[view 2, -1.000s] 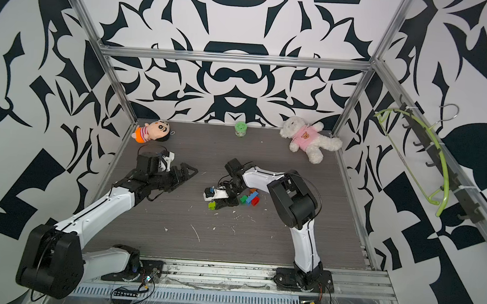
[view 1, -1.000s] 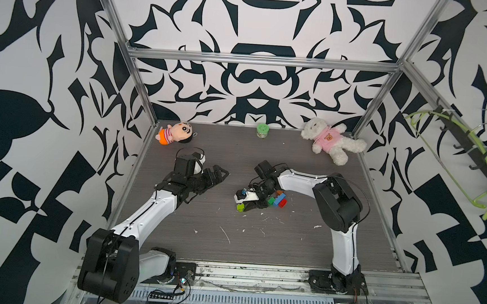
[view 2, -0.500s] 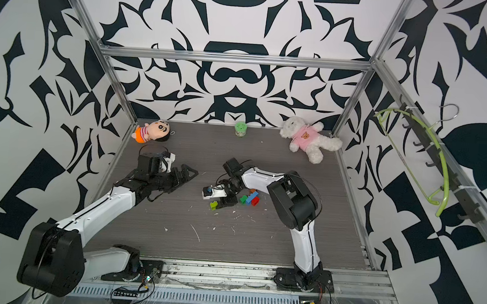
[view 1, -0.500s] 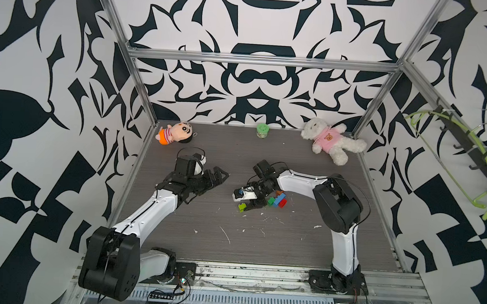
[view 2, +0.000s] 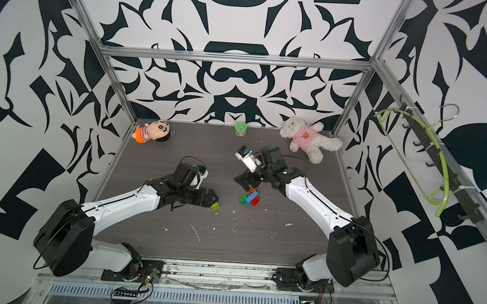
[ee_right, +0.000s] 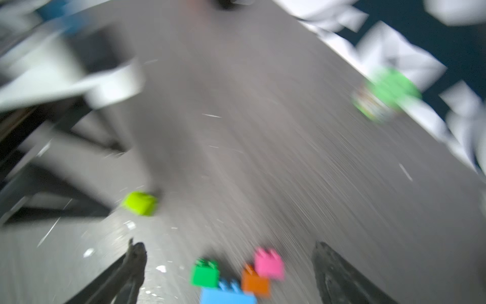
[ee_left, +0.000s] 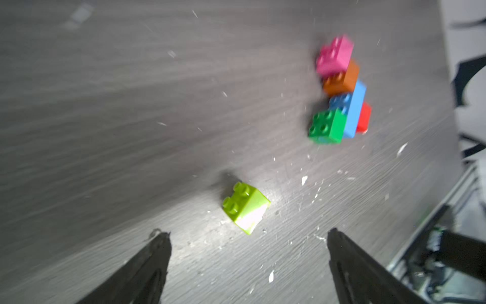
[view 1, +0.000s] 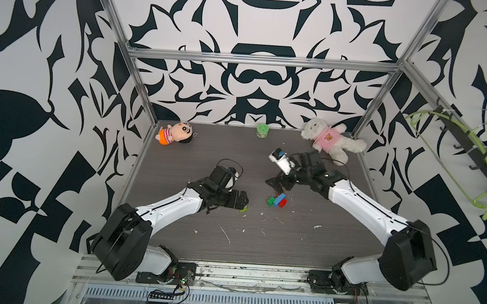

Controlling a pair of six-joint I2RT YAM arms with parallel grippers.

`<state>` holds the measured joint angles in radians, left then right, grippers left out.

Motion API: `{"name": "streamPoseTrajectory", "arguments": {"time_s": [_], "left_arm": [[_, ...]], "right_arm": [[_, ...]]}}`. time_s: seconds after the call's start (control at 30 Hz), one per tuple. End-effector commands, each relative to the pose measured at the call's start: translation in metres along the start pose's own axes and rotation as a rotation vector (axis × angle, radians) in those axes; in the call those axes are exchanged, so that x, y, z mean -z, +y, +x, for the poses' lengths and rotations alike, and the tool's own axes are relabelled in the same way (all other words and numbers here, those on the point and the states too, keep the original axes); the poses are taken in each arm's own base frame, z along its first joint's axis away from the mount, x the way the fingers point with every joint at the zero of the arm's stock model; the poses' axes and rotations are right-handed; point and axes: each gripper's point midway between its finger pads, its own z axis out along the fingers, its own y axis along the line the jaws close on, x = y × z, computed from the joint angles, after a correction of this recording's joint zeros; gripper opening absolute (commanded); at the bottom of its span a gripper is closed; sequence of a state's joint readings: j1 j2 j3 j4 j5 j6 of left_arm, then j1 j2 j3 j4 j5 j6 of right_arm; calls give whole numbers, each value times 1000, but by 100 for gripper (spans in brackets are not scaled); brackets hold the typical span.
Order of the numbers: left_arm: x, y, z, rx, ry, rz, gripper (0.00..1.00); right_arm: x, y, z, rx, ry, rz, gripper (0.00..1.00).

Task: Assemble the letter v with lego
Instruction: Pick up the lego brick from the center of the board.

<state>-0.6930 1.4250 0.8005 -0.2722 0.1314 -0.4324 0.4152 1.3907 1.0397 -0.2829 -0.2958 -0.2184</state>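
Lying loose: lime brick (ee_left: pixel 246 208) was before left hand (ee_left: pixel 246 233), jaws apart
Right hand (ee_right: pixel 228 245): was spread, empty
Green pot (view 1: pixel 262 130): contents were hidden

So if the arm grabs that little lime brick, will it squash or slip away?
Probably not squash: the lime brick looks like hard moulded plastic with crisp edges. Its glossy face, catching the light, might slip in a loose pinch. Being small with flat sides, it would likely slide or tumble if nudged, not roll.
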Motion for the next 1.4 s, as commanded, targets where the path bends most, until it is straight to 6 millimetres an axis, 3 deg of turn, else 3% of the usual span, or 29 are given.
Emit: {"name": "streamPoseTrajectory", "arguments": {"time_s": [0.0, 0.23, 0.37, 0.87, 1.1, 1.37], "left_arm": [[-15, 2, 4, -148, 37, -107, 91], [-40, 2, 8, -245, 69, -146, 86], [-45, 8, 10, -264, 86, -171, 76], [-56, -1, 12, -257, 88, -113, 26], [-60, -15, -1, -261, 63, -91, 25], [-81, -43, -25, -349, 106, -121, 26]], "right_arm": [[14, -35, 26, -369, 25, 126, 100], [10, -52, 38, -497, 77, 149, 100], [12, -58, 42, -504, 65, 163, 100], [4, -65, 60, -558, 131, 166, 100], [10, -68, 64, -570, 136, 184, 100], [-1, -63, 91, -622, 202, 176, 100]]}}
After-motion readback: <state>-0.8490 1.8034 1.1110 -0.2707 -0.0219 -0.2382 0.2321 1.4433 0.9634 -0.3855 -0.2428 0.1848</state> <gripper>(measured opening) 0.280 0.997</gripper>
